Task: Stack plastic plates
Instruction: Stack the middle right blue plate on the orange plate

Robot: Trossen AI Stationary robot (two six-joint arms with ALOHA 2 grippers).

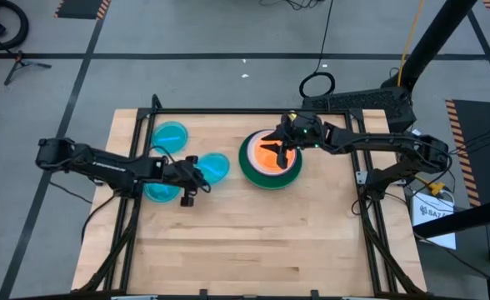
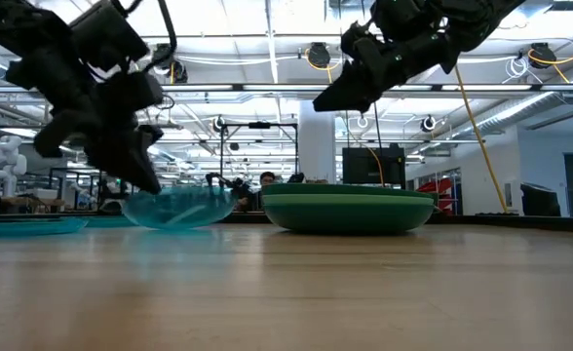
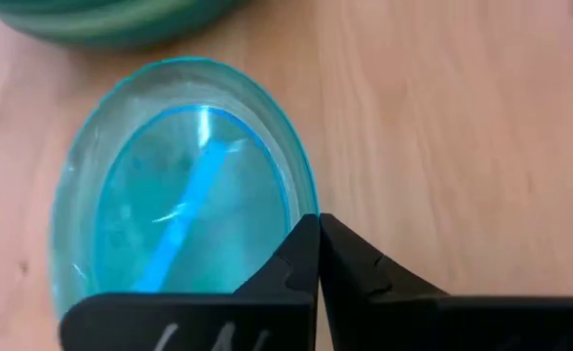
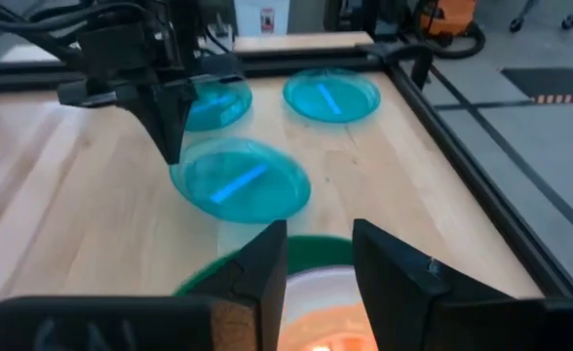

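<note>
Left arm: reaches from the left edge of the counter toward its middle, stretched out low and almost level, the wrist bent downward at the end.
Left claw (image 1: 192, 185): points down over the left-centre of the counter; its two fingers (image 3: 301, 263) are pressed together with no gap between them and the rim of a teal plate pinched in them.
Right arm: comes in from the right side, elbow out past the right edge, forearm angled toward the far centre of the counter.
Right claw (image 1: 283, 148): raised above the counter, tilted downward, its fingers (image 4: 267, 263) parted with a clear gap and empty.
</note>
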